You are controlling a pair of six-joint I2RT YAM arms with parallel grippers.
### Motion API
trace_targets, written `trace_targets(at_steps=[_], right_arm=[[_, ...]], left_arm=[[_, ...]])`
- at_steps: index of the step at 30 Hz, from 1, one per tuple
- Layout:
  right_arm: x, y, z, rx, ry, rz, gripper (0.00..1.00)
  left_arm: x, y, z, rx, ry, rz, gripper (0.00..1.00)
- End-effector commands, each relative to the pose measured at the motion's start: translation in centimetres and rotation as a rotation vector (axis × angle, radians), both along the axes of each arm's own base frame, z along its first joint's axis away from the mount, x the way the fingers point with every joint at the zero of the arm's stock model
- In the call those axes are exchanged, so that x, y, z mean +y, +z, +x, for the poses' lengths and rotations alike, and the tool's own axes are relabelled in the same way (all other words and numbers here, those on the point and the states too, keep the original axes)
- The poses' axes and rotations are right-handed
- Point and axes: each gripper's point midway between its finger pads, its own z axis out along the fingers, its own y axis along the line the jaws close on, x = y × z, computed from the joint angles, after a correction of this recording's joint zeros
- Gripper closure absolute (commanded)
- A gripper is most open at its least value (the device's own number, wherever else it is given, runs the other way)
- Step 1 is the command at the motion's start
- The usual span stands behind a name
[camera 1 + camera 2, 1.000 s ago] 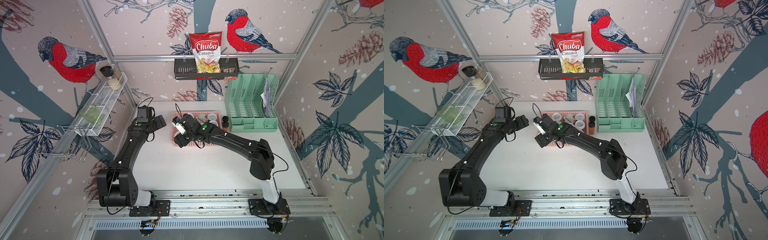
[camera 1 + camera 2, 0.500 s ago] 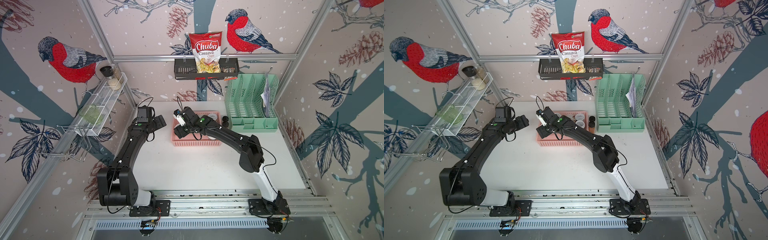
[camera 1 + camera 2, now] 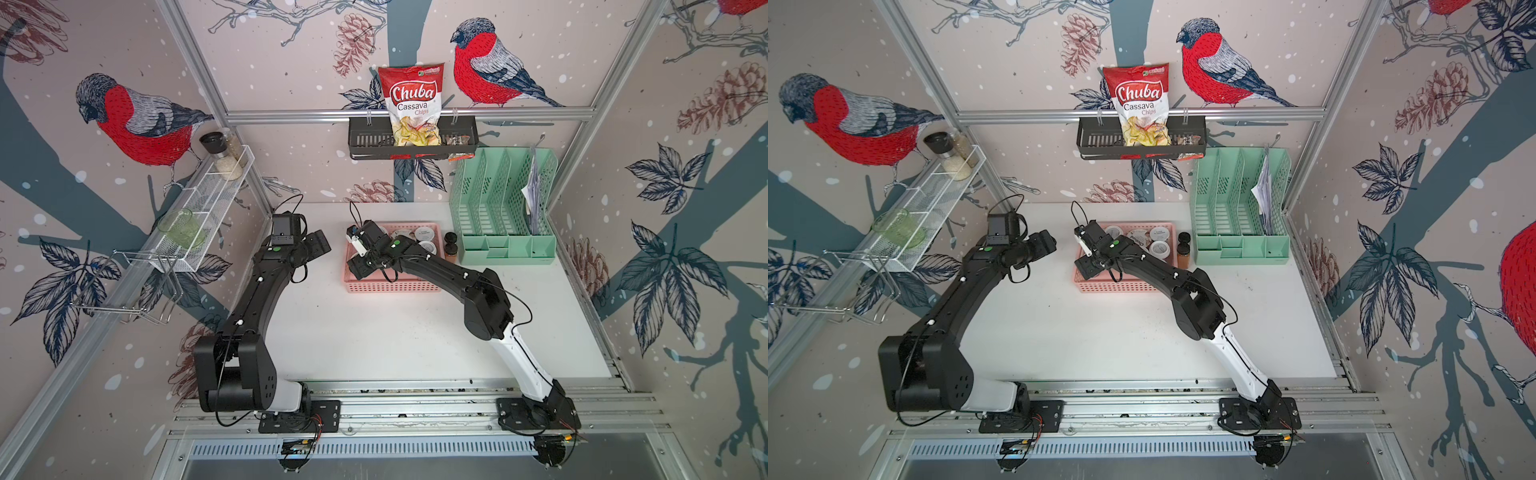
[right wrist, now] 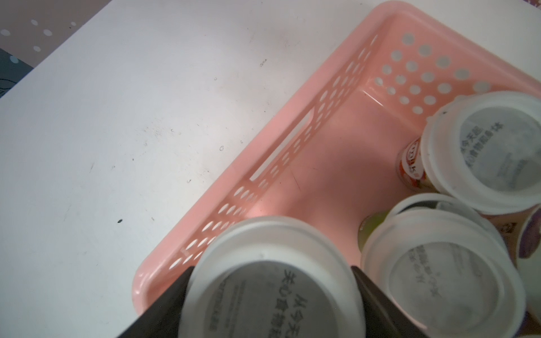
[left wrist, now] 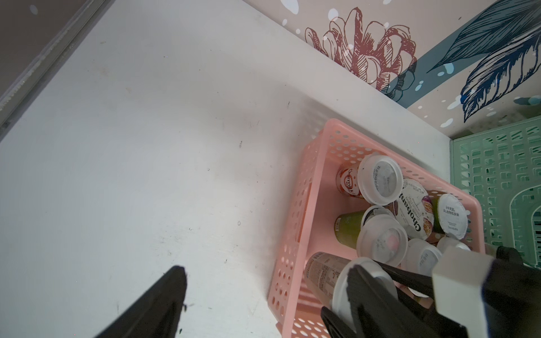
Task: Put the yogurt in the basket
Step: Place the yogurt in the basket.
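Bullfinch wallpaper wraps the booth, and a white desk carries everything. On the right arm, the right claw is closed round a white-lidded yogurt cup, one jaw pressing each side just under the lid. It holds the cup tilted over the bare left end of the pink basket. Whether its base touches the floor I cannot tell.

To me this is the placing step. Next the cup needs lowering until it stands, then the jaws should spread and lift straight up so it doesn't tip into its neighbours.

The left claw hangs left of the basket, jaws apart, holding nothing.

Right of the held cup the basket has several white-lidded cups and a wider Chobani cup, packed close. Just past the basket's right end stands a brown spice jar, then a mint-green file organiser holding papers.
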Motion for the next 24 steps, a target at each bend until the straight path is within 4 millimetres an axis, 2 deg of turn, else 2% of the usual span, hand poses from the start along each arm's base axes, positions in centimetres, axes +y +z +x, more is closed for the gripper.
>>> trace_targets(at_steps=[1,24], right_arm=[[0.5,-0.2,0.5,-0.032,-0.003,0.009,0.20],[0.7,-2.4,0.3,-0.012,0.010,-0.018,0.19]], left_arm=[[0.0,1.1,0.5,-0.046,-0.007,-0.003,0.11],[0.1,1.5,0.4,-0.057,-0.004,-0.003,0.11]])
